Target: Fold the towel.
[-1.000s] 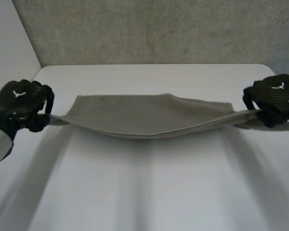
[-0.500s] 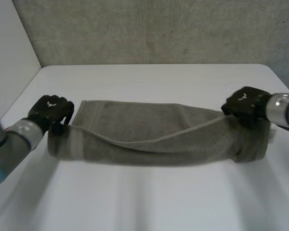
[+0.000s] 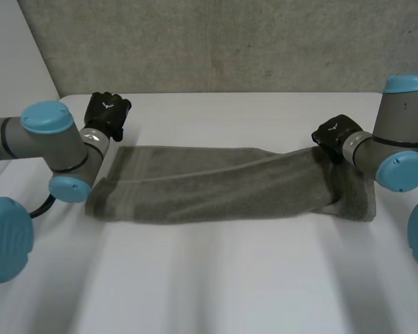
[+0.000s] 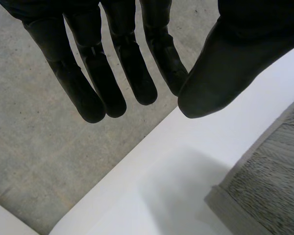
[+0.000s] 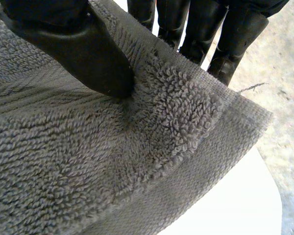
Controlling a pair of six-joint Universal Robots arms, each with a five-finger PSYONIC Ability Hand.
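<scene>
A grey towel (image 3: 223, 184) lies across the white table (image 3: 230, 278), doubled over lengthwise, its upper layer askew. My left hand (image 3: 106, 111) hovers just past the towel's far left corner. In the left wrist view its fingers (image 4: 93, 73) are straight and hold nothing, and the towel's corner (image 4: 269, 181) lies beside the thumb, apart from it. My right hand (image 3: 332, 132) is at the towel's far right corner. There the thumb (image 5: 73, 44) presses the towel's (image 5: 88, 171) top against the fingers behind its edge.
The table's far edge (image 3: 223, 93) runs just beyond both hands, with grey concrete floor (image 3: 216, 42) behind it. A white wall (image 3: 14, 62) stands at the left. Both forearms reach across the towel's ends.
Both hands swung the towel's near edge away toward the far edge and laid it down doubled. The left hand has let go and moved past the corner.
</scene>
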